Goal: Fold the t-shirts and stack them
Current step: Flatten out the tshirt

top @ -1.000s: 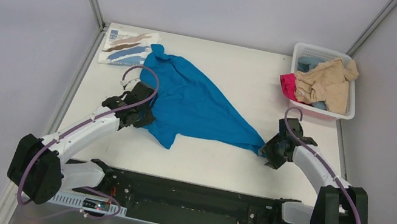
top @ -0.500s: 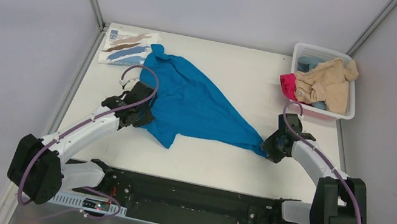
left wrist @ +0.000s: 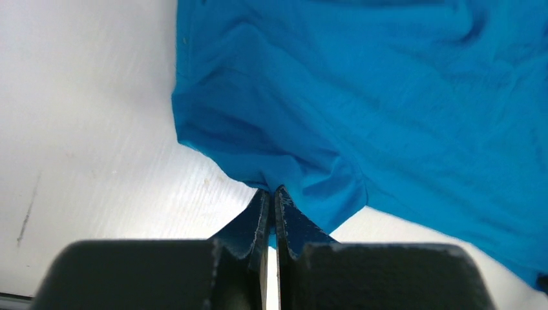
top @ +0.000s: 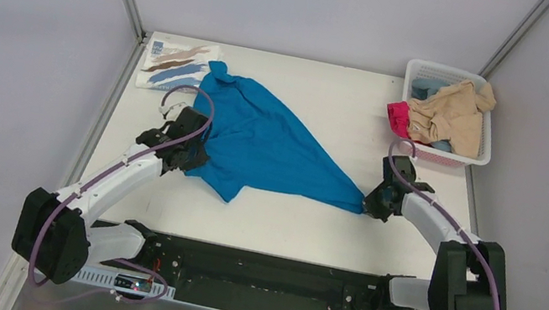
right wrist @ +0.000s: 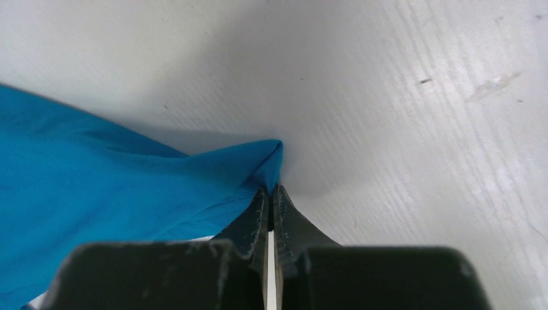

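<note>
Top view, blue shirt [top: 272,150]: bright blue, collared, spread in a rough triangle across the middle of the table [top: 310,221], with the collar towards the far left and one long corner drawn out to the right.
Top view, other shirts: a folded white printed shirt [top: 176,63] lies flat at the far left corner, just beside the blue collar. A beige shirt [top: 453,114], a pink shirt [top: 398,119] and a pale-blue shirt [top: 426,88] are heaped in the white basket [top: 448,69] at the far right.
Top view, left gripper [top: 198,160]: at the shirt's near left edge, with the left arm [top: 122,179] reaching diagonally forward from its base.
Top view, right gripper [top: 369,206]: at the tip of the right corner, with the right arm [top: 434,222] bent and pointing left.
Top view, room: white tabletop, plain grey walls [top: 315,4] on three sides.
Left wrist view, blue shirt [left wrist: 362,97]: wrinkled and bunched into a small gathered point at the fingertips.
Left wrist view, left gripper [left wrist: 273,194]: fingers pressed together, pinching that gathered edge.
Left wrist view, table [left wrist: 84,129]: white and faintly scuffed.
Right wrist view, blue shirt [right wrist: 97,187]: a narrow corner tapering to the fingertips.
Right wrist view, right gripper [right wrist: 271,190]: fingers pressed together on the corner's tip.
Right wrist view, table [right wrist: 420,129]: white, with small marks.
</note>
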{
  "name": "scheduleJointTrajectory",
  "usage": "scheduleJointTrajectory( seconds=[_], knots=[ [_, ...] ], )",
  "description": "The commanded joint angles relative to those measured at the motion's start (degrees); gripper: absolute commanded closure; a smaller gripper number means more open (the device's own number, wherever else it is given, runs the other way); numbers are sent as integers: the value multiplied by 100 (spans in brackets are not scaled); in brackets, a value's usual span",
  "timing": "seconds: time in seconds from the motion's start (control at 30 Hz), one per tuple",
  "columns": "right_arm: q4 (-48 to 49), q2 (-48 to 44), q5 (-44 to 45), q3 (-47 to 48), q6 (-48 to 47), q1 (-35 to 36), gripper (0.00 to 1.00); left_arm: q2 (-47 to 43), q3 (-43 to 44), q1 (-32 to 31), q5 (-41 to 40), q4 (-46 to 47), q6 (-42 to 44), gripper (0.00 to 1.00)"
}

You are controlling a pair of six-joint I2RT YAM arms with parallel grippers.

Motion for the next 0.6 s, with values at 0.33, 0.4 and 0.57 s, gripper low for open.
scheduleJointTrajectory(
  seconds=[0.33,0.4,0.57],
  knots=[
    [-136,-1688,2101,1136,-1987,22,100,161,3056,1139,-720,43,1227,100],
    [376,-2008,2161,1253,-2581,24,100,185,3509,1250,-789,33,1423,100],
    [799,-2284,1649,2326,-3450,23,100,7,4471,1287,-784,1,1822,100]
  ],
)
